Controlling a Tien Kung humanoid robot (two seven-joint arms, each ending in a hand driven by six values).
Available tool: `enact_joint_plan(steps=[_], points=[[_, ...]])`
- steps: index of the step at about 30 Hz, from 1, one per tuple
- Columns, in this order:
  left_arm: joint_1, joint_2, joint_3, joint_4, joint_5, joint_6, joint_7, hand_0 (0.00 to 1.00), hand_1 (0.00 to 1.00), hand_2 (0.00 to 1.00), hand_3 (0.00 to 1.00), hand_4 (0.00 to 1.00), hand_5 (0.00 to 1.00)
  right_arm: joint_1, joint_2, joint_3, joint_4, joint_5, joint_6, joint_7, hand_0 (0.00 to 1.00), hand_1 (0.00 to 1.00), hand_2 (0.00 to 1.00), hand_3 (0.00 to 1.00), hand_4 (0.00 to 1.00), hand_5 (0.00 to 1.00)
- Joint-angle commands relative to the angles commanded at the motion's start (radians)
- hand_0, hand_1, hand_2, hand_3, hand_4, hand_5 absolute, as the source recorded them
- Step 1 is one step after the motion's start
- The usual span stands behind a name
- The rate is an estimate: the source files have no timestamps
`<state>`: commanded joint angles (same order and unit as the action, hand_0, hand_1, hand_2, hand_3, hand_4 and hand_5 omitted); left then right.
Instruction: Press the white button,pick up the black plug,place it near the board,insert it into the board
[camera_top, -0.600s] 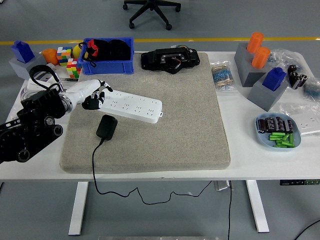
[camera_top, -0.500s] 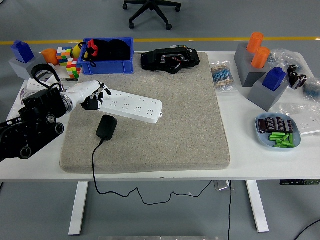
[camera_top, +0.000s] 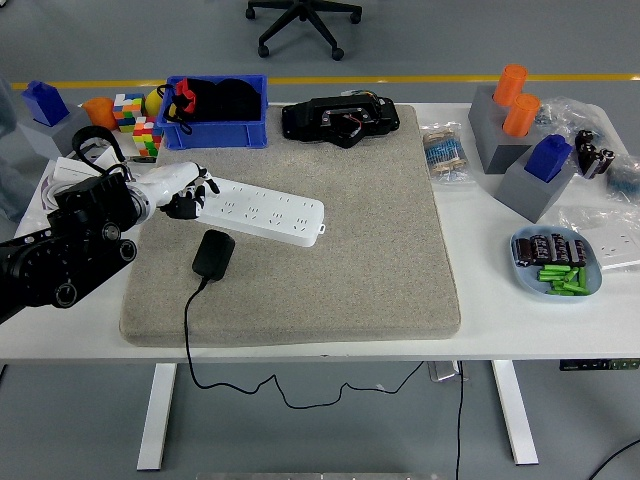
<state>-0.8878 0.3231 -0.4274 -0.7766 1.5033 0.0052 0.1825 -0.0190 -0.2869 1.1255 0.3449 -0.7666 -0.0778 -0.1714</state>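
the left hand's (camera_top: 182, 190) fingers (camera_top: 190, 205) are curled downward, their dark tips resting at the near-left end of the white power strip (camera_top: 262, 210); they enclose nothing. whether a fingertip actually touches the strip's white button cannot be told, since the hand covers that end. the hand itself is white, joined to a black arm (camera_top: 65, 255) that enters from the left edge and lies across the table's left margin.

the power strip lies flat on the grey mat (camera_top: 295, 225), running diagonally from the hand at upper left down toward the mat's centre, its rows of sockets facing up. the black plug (camera_top: 213, 253) lies on the mat just in front of the strip, apart from it and from the hand; its black cable (camera_top: 190, 330) runs toward the table's near edge, over it, and hangs in loops below.

on the mat along its far edge stand a blue bin (camera_top: 216, 110) holding black items and a black device (camera_top: 346, 119) with exposed wiring. coloured cubes (camera_top: 135, 122) sit to the left of the bin. on the right of the white table (camera_top: 490, 270) are grey blocks bearing orange cylinders (camera_top: 514, 98), a grey block with a blue piece (camera_top: 548, 158), and a blue dish (camera_top: 556, 265) of green and dark parts.

the right hand is not visible.
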Motion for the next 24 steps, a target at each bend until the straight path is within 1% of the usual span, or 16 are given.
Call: enact_joint_plan(steps=[7,16,20,24], points=[[-0.023,-0.020,0.036,0.034,-0.008,-0.002,0.006,0.008,0.017,0.082,0.681,0.002,0.002,0.004,-0.001,-0.003,0.001,0.001,0.000,0.000,0.713,0.630,0.652,0.620,0.669,0.383],[-0.052,-0.039,0.121,0.082,-0.005,-0.007,0.012,0.008,0.016,0.082,0.680,0.002,0.002,0.003,-0.003,-0.008,-0.001,0.002,0.000,0.000,0.713,0.630,0.652,0.620,0.670,0.382],[-0.057,-0.044,0.131,0.085,-0.007,-0.006,0.011,0.006,0.016,0.083,0.680,0.002,0.002,0.006,-0.004,-0.010,0.000,0.003,0.000,0.000,0.713,0.630,0.652,0.620,0.669,0.381],[-0.061,-0.044,0.119,0.080,-0.002,-0.005,0.010,0.006,0.016,0.083,0.680,0.002,0.002,0.006,-0.003,-0.009,0.000,0.003,0.000,0.000,0.713,0.630,0.652,0.620,0.669,0.381]])
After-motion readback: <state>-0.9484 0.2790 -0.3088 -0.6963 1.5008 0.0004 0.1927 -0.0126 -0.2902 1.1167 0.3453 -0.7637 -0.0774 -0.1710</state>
